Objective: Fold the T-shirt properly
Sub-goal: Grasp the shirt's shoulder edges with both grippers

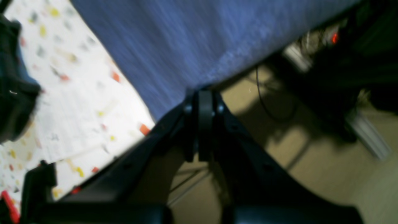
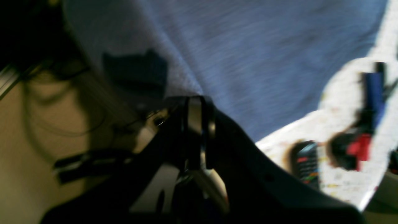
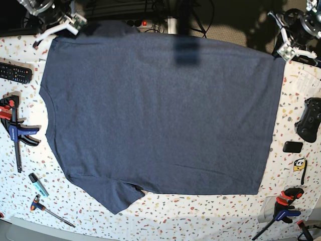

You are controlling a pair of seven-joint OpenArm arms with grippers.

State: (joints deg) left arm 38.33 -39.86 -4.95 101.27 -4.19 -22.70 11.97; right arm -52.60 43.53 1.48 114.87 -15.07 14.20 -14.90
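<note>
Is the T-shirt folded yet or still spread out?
Spread out: the T-shirt is open, its far edge held up off the table by both grippers, one sleeve showing, no fold made.

- The right gripper (image 2: 199,107) sits centre frame, its black jaws pressed together on an edge of the T-shirt (image 2: 248,56).
- The blue heathered cloth fills the upper part of the view, blurred.
- On the speckled white worktop (image 2: 339,93) at right lie a remote control (image 2: 306,163) and a blue, black and red clamp (image 2: 362,124).
- Tan floor (image 2: 25,140) shows at left, beyond the worktop's edge.
</note>
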